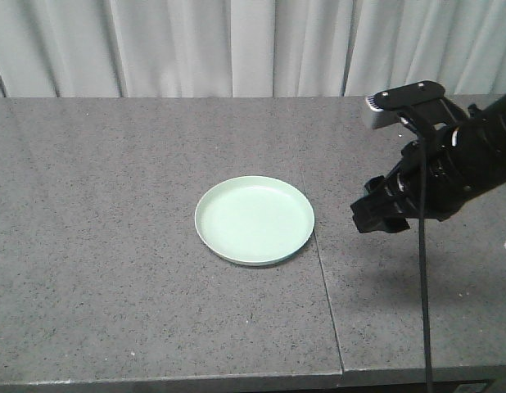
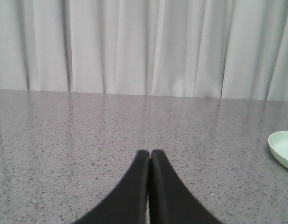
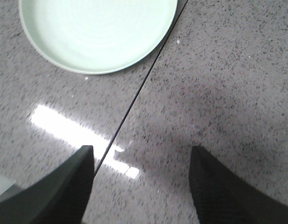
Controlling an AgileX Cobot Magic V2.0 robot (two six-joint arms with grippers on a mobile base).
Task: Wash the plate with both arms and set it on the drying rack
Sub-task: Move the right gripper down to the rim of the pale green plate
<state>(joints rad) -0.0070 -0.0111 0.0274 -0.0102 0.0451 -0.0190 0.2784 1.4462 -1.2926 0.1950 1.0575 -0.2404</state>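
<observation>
The pale mint-green plate (image 1: pixel 255 219) lies flat in the middle of the grey speckled counter; its near rim fills the top of the right wrist view (image 3: pixel 97 32) and a sliver shows at the right edge of the left wrist view (image 2: pixel 283 148). My right arm (image 1: pixel 449 172) hangs above the counter to the plate's right, its gripper (image 3: pixel 141 156) open and empty, a short way from the rim. My left gripper (image 2: pixel 150 154) is shut with nothing in it, low over bare counter, left of the plate. The drying rack is out of view.
A seam (image 1: pixel 325 278) in the countertop runs front to back just right of the plate. Pale curtains (image 1: pixel 237 45) hang behind the counter's far edge. A black cable (image 1: pixel 422 311) drops from the right arm past the front edge.
</observation>
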